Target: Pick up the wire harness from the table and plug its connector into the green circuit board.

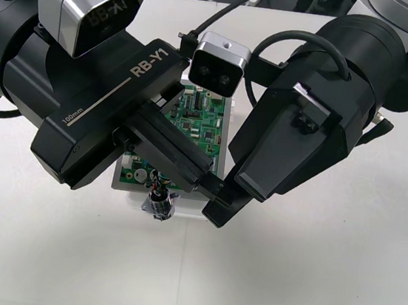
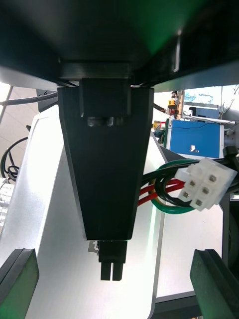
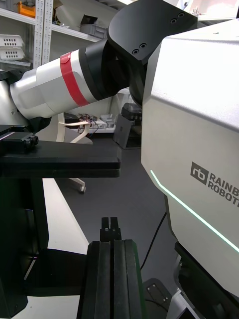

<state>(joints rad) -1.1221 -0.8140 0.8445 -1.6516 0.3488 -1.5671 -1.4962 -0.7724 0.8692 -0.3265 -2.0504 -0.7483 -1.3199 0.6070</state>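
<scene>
The green circuit board (image 1: 206,120) on its white base (image 1: 122,180) lies mid-table, half covered by both arms. My left gripper (image 1: 206,184) reaches over the board's front edge. In the left wrist view its fingers (image 3: 99,284) stand pressed together. The right wrist view shows the same fingers at the tip of the left gripper (image 2: 107,199). The harness's wires (image 1: 157,185) run down to the round metal socket (image 1: 159,206) beside the base's front edge. My right gripper (image 1: 218,201) is open, its fingers (image 2: 19,281) wide on either side of the left gripper.
A white multi-pin connector (image 2: 204,184) with red, green and black wires shows behind the left gripper. The two arms crowd the space over the board. Bare table (image 1: 307,284) stretches in front and to the right.
</scene>
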